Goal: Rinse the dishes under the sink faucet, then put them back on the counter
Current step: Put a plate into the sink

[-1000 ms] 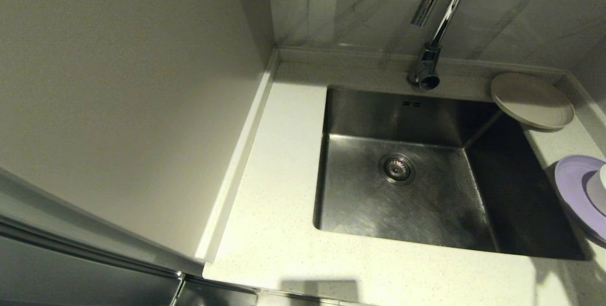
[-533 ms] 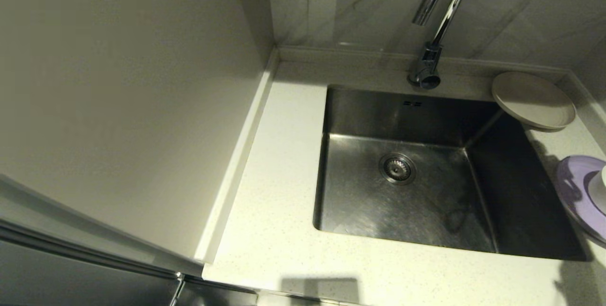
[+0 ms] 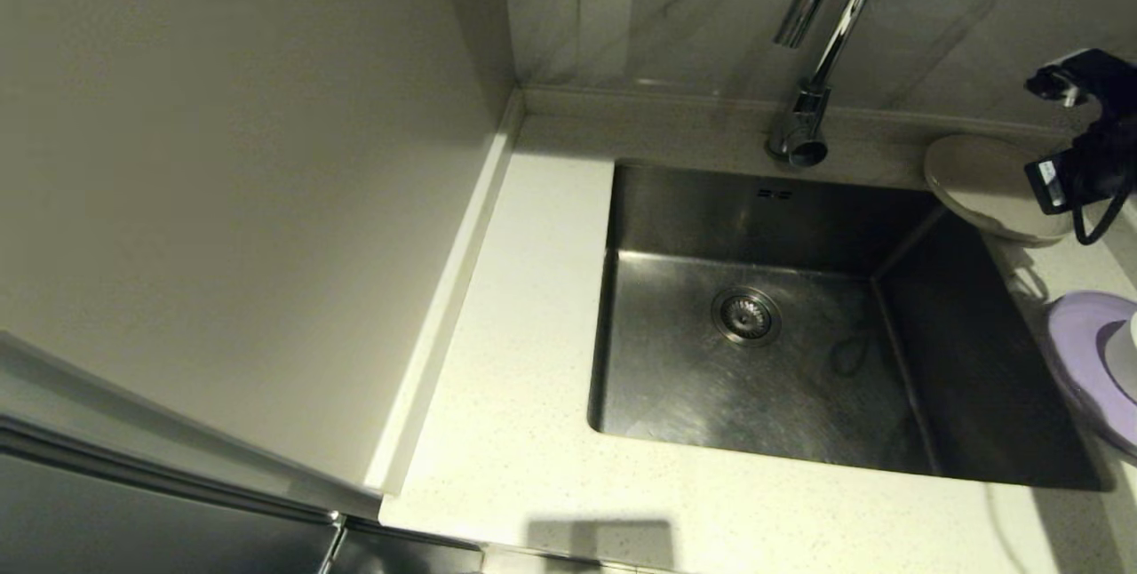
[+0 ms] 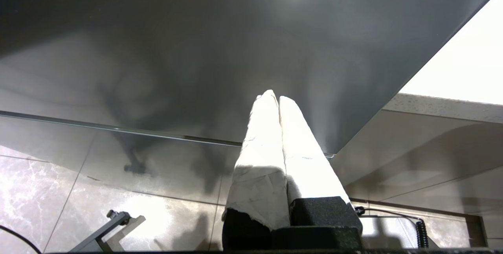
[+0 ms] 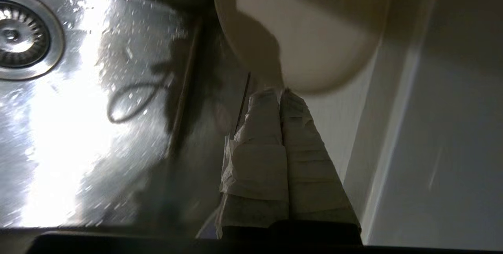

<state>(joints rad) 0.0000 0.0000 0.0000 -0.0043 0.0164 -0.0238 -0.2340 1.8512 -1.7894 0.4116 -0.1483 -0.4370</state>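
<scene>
The right hand (image 5: 279, 92) is fully closed and empty, just above the beige plate (image 3: 981, 183), which overhangs the sink (image 3: 773, 352) corner on the surface (image 3: 524, 361). Risk: contact with closed fingers could tip it in. The left hand (image 4: 278, 98) is parked, closed, empty.

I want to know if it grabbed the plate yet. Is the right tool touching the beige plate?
Cannot tell. In the right wrist view the shut right tool points at the beige plate's rim, but no view plainly shows contact or a gap.
</scene>
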